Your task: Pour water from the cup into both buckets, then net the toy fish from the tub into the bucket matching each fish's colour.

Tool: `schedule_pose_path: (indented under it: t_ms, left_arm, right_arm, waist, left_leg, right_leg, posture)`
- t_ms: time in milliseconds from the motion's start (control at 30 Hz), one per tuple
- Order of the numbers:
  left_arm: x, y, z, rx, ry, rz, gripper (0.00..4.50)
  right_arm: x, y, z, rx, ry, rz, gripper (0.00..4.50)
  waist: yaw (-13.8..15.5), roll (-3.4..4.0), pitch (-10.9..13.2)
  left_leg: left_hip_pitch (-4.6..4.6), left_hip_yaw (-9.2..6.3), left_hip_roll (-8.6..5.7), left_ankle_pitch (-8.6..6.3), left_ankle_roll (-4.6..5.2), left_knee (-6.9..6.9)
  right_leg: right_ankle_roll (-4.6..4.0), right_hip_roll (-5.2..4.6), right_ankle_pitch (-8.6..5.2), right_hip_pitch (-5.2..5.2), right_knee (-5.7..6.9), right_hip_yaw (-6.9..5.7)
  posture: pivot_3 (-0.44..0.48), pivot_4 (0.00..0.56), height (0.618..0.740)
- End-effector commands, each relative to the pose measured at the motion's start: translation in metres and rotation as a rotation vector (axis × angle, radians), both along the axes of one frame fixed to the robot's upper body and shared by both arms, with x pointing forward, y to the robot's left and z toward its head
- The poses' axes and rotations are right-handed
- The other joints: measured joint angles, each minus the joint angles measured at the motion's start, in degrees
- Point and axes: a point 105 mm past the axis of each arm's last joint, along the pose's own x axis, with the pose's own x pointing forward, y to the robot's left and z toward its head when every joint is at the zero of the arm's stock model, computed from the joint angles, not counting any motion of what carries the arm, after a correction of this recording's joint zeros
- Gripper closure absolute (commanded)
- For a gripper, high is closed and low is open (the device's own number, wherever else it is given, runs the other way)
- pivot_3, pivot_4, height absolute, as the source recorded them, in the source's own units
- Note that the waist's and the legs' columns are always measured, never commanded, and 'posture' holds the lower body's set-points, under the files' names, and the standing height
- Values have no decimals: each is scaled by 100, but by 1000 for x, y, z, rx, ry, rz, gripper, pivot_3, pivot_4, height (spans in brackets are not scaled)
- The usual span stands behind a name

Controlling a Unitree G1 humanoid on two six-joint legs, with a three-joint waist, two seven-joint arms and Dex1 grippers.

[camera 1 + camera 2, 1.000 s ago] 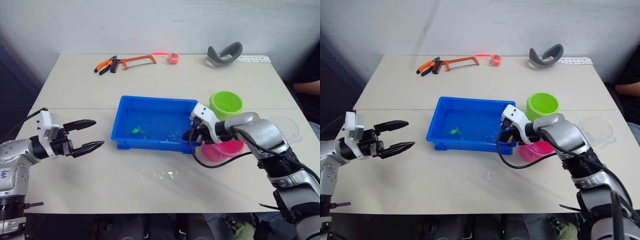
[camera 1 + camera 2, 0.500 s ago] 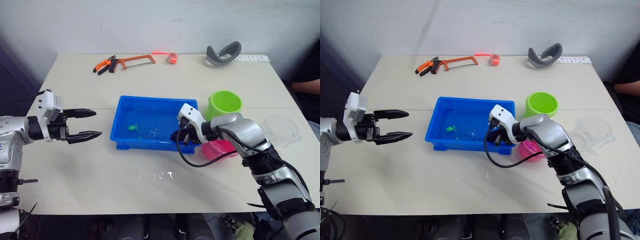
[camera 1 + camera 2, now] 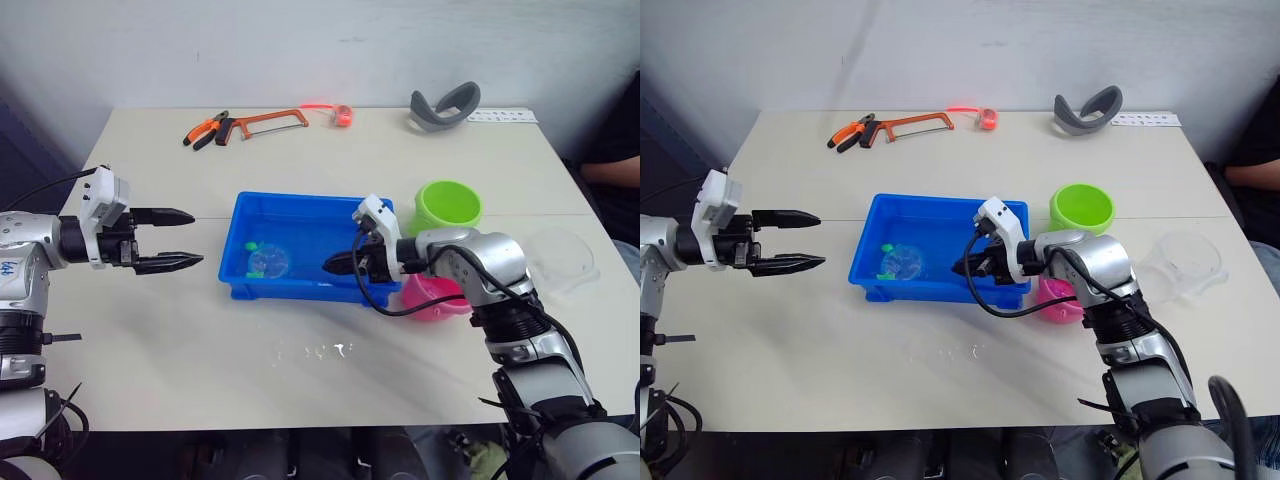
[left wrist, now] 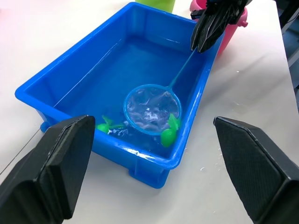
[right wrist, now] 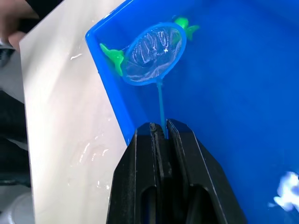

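Two green toy fish (image 4: pixel 168 134) lie at the blue tub's (image 3: pixel 300 205) nine-o'clock end, flanking the net hoop (image 4: pixel 152 108). Right gripper (image 5: pixel 160 131) is clamped on the net's thin, flexible handle; fish judged light and slippery. Left gripper (image 3: pixel 170 239) hovers agape, empty. Since half a second ago, the net has swept toward nine o'clock.

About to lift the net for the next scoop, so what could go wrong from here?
1. Two green fish sit at the hoop's rim, outside the net; a lift now may come up empty.
2. The right gripper pinches only the thin handle's end, so the net could twist or slip.
3. The pink bucket stands nearer than the green bucket; a green fish might drop into the wrong one.
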Motion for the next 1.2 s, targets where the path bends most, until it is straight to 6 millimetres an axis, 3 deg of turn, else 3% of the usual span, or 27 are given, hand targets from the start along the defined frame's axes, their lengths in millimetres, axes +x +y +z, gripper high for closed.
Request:
schedule_pose_path:
  t_ms: [33,267,467,667,1200]
  left_arm:
    - [-1,3,8,-1,-37,-3,79]
    - [0,3,5,-18,-49,-2,79]
    - [0,4,4,-24,-56,0,79]
    - [-2,7,3,-23,-56,11,79]
    - [-2,6,2,-26,-52,13,79]
  right_arm:
    - [-1,-9,15,17,-11,1,4500]
    - [1,-14,9,-23,-35,-5,4500]
    - [17,-16,0,-186,-266,-23,4500]
    - [22,-15,-10,-312,-382,17,4500]
    - [12,38,-20,-308,-359,130,4500]
  waist:
    - [-4,0,0]
    - [-3,0,0]
    - [-7,0,0]
    - [-7,0,0]
    - [-10,-1,0]
  left_leg:
    - [0,0,0,0,0,-1]
    - [-1,3,0,0,0,1]
    - [-2,3,-1,0,0,1]
    - [-2,3,-2,0,1,1]
    - [-2,0,-2,0,1,4]
  right_leg:
    - [0,-2,0,-1,0,0]
    - [0,-4,0,-2,2,1]
    - [0,-4,0,-5,2,1]
    - [1,-5,0,-5,3,1]
    - [1,-2,0,-5,8,-3]
  posture:
    - [0,150,740]
    - [0,150,740]
    - [0,150,740]
    - [0,150,740]
    - [0,150,740]
